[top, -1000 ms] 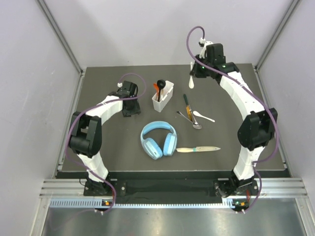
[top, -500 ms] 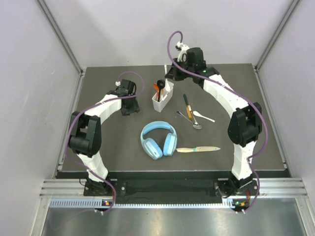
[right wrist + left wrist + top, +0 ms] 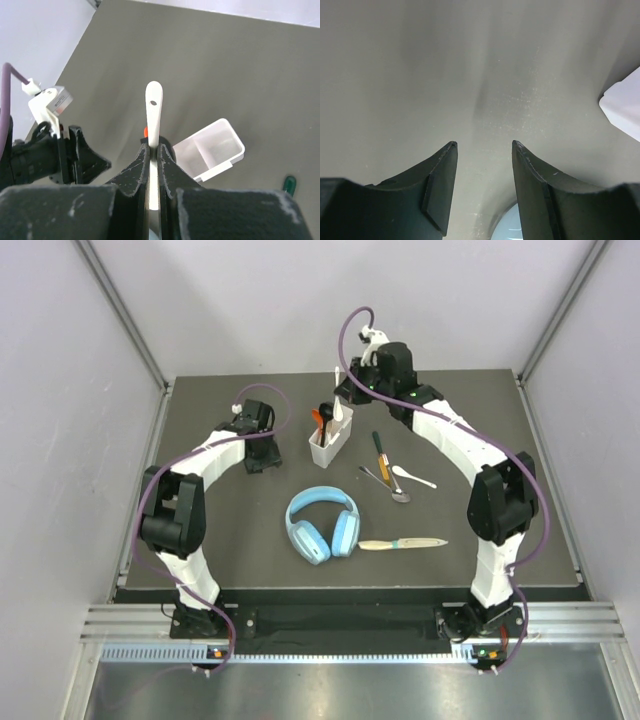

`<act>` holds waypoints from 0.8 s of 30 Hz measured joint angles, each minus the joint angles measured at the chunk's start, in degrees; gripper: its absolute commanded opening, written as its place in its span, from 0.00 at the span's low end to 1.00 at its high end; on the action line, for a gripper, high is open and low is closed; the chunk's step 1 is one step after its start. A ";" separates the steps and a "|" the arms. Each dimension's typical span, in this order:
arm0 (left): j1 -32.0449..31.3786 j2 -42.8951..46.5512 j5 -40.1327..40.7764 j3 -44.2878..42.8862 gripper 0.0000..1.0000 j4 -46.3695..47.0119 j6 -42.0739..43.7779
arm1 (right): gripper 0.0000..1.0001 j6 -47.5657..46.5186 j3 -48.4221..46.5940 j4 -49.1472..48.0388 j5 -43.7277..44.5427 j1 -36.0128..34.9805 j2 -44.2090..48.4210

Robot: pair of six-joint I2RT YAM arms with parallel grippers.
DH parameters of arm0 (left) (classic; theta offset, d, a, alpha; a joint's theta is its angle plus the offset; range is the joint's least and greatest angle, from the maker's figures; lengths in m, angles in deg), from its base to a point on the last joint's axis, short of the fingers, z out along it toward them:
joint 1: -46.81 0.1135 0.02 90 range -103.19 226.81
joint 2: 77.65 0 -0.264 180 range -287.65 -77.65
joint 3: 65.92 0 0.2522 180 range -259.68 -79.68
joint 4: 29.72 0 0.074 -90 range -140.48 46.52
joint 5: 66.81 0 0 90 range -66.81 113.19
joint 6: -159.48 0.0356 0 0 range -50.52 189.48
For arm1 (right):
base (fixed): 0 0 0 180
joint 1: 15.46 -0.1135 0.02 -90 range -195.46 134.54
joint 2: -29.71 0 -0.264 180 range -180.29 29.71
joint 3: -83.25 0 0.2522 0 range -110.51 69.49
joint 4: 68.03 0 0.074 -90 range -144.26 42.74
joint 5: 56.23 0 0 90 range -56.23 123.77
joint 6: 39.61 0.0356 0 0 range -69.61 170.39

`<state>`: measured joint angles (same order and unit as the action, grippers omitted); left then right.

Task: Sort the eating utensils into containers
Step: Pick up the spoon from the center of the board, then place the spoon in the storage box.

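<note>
Nearest the bases, the wooden-handled knife (image 3: 402, 543) lay beside the headphones (image 3: 322, 524), with loose spoons (image 3: 413, 477) farther in. Beyond these, the left gripper (image 3: 484, 145) stood open and empty just beside the caddy (image 3: 322, 454), while the right gripper (image 3: 154, 150) pinched a white spoon (image 3: 153, 107) upright above it. Released off-centre, the spoon could strike the caddy's rim or a divider and tip out.
</note>
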<state>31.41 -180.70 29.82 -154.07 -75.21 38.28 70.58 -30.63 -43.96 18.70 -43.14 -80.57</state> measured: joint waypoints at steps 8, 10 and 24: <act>0.00 0.00 0.07 0.00 0.53 -0.02 0.02 | 0.00 1.53 0.35 -4.52 6.73 0.20 -0.28; 0.00 0.00 0.20 0.00 0.53 -0.02 0.02 | 0.00 1.99 0.24 -5.81 8.04 0.24 -1.20; 0.00 0.00 0.26 0.02 0.52 -0.76 -0.15 | 0.00 3.04 -1.95 -4.00 9.31 0.48 -10.34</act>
<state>31.41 -180.70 30.09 -154.05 -75.97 38.12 73.62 -32.57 -47.96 28.01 -42.66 -90.91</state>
